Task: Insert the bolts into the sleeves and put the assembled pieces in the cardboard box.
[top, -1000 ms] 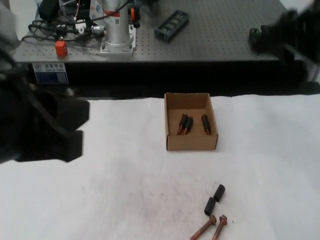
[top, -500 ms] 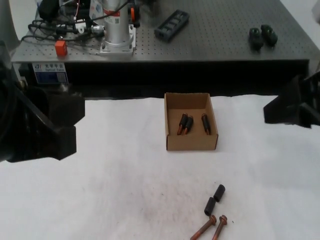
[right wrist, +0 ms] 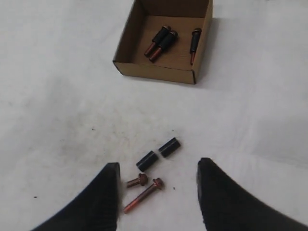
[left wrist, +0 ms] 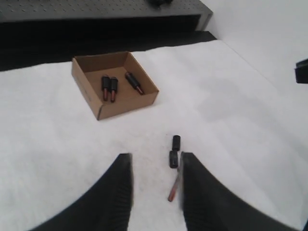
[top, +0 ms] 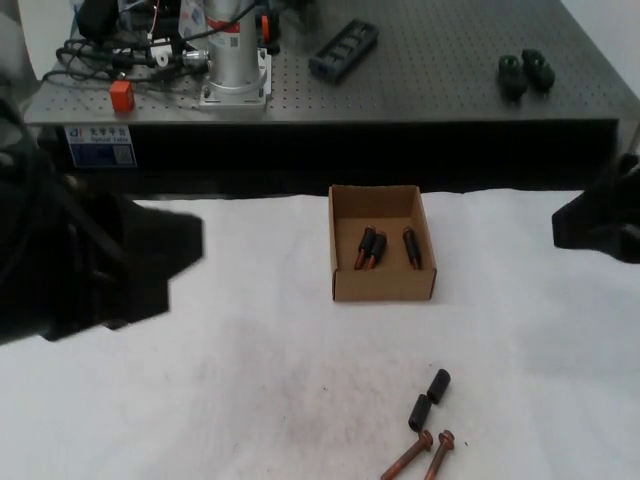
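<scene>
Holding three assembled pieces (top: 372, 248): open-topped brown cardboard box (top: 383, 285). At its 5 o'clock, on white cloth (top: 250, 400): two black cylindrical sleeves (top: 438, 385), two coppery bolts (top: 407, 457). Left gripper (left wrist: 155, 156), right gripper (right wrist: 159, 163): spread wide, empty.

High view far, facing forward-down; wrist views nearer, tilted down; all share cardboard box (top: 383, 285).
</scene>
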Controlling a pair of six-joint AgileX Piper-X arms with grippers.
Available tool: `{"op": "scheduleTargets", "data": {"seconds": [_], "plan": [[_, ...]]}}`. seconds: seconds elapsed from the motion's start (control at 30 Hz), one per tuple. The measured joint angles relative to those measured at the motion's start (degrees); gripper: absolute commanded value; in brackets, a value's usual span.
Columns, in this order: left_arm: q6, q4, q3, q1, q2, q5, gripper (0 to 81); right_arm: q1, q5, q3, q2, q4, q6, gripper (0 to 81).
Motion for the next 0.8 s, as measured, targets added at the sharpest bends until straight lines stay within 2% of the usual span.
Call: {"op": "scheduleTargets", "data": {"seconds": [0.3,0.6,0.7,0.8], "plan": [[-1.38,0.1,0.0,0.0,3.07,0.12,24.4,0.0,3.35,0.17,14.05,-7.35,-1.32,36.7],[-2.35,0.1,0.0,0.0,3.09,0.02,24.6,0.85,3.89,0.17,27.52,-9.46,6.94,36.7],[-2.31,0.1,0.0,0.0,3.09,0.02,24.6,3.21,3.89,0.17,31.35,-8.82,10.15,36.7],[-2.31,0.1,0.0,0.0,3.09,0.02,24.6,5.98,3.77,0.17,35.78,-9.96,16.79,36.7]]}}
